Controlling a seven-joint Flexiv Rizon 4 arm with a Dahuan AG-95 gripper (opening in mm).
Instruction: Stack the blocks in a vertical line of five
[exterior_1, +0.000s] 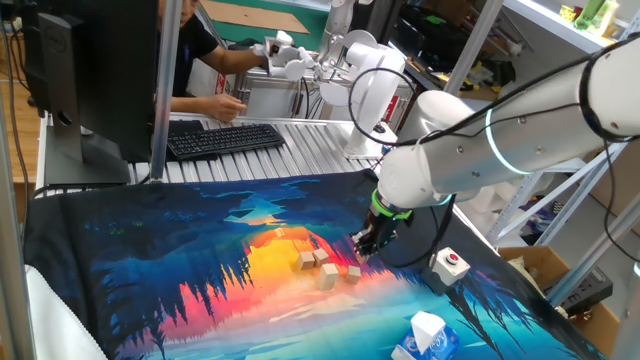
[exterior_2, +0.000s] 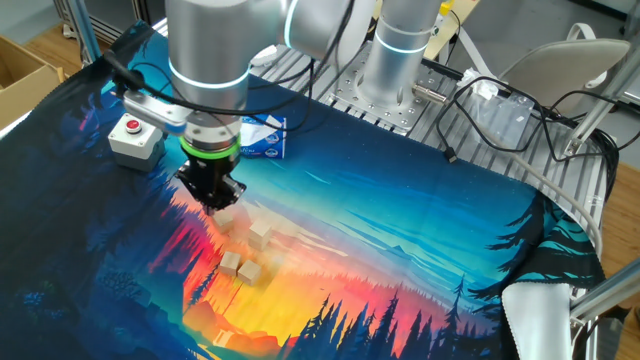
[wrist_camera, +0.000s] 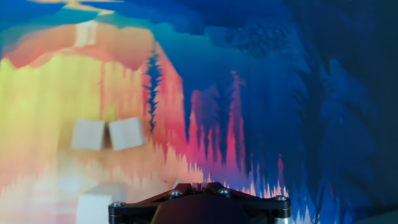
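End effector (exterior_2: 211, 192) hovers beside scattered blocks (exterior_2: 241, 268) (jaws shut), mat's edge distant.

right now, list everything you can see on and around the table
wooden blocks: about four visible, light tan, lying loose on the orange part of the mat, two stacked; one sits right under the fingers
mat: one, blue and orange sunset forest print, covering the table
button box: one, white with a red button, on the mat's edge near the arm
tissue pack: one, white and blue, on the mat beside the arm
keyboard: one, black, on the metal bench behind the mat
person: one, in a dark shirt, seated at the keyboard
robot arm: one, white, reaching over the mat
fingers: black, low over the blocks; shut
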